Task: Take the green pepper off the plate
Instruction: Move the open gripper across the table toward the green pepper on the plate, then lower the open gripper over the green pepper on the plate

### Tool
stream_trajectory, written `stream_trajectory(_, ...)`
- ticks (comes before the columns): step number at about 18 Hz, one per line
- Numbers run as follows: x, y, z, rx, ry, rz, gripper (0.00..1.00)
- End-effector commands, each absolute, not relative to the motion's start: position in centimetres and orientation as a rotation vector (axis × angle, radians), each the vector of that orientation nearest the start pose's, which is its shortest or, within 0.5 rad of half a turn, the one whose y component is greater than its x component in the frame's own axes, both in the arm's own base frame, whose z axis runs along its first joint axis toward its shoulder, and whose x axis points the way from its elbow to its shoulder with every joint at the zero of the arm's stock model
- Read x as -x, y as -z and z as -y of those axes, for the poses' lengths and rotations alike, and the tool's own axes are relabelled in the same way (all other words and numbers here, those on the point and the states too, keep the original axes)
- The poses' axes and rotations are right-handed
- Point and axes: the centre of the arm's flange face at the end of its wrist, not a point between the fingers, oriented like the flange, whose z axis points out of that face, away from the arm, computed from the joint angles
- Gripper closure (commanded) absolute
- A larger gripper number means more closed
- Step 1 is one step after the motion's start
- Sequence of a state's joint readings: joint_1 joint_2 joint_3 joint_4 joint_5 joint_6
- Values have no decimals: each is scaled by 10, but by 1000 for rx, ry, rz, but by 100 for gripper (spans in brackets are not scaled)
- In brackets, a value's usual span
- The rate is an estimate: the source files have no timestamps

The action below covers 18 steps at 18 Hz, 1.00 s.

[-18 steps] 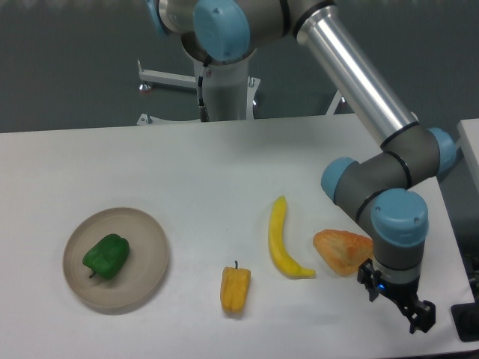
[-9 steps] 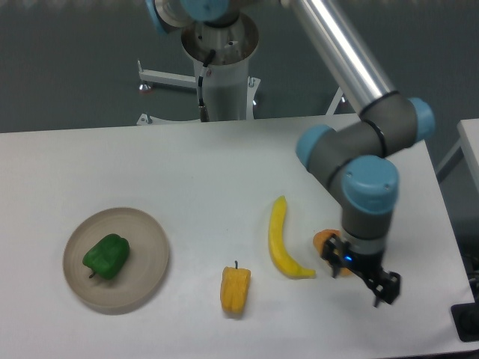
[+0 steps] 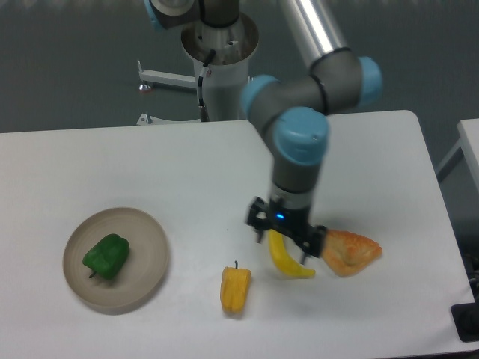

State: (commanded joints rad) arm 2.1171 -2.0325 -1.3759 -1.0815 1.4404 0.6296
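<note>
One green pepper [image 3: 106,256] sits on your plate [image 3: 150,280]; your empty gripper [image 3: 287,238], fingers spread, hovers over the banana [image 3: 284,258].

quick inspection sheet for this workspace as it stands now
surface: white table, bare apart from the items below
job's things: green pepper lying on the plate, untouched
clutter: yellow pepper, banana, orange piece
hand: hand over the banana, fingers apart, holding nothing
cables: black one down the arm base
surroundings: arm base behind the table, dark backdrop
</note>
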Motion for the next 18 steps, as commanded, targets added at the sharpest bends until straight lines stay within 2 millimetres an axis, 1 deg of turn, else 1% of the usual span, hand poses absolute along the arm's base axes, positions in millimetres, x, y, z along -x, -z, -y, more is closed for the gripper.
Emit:
stream_trajectory(2, 201, -362, -674, 2880, 20, -41, 0)
stream_trajectory(4, 174, -353, -683, 2860, 82, 22, 0)
stream_trajectory(6, 145, -341, -686, 2845, 118, 37, 0)
stream_trajectory(8, 118, -329, -685, 2839, 130, 1, 0)
stream_trajectory(11, 89, -319, -684, 2856, 151, -32, 0)
stream_trajectory(12, 82, -317, -686, 2857, 153, -45, 0)
stream_trajectory(16, 50, -299, -693, 2878, 175, -113, 0)
stream_trajectory(18, 40, -291, -694, 2889, 181, -136, 0)
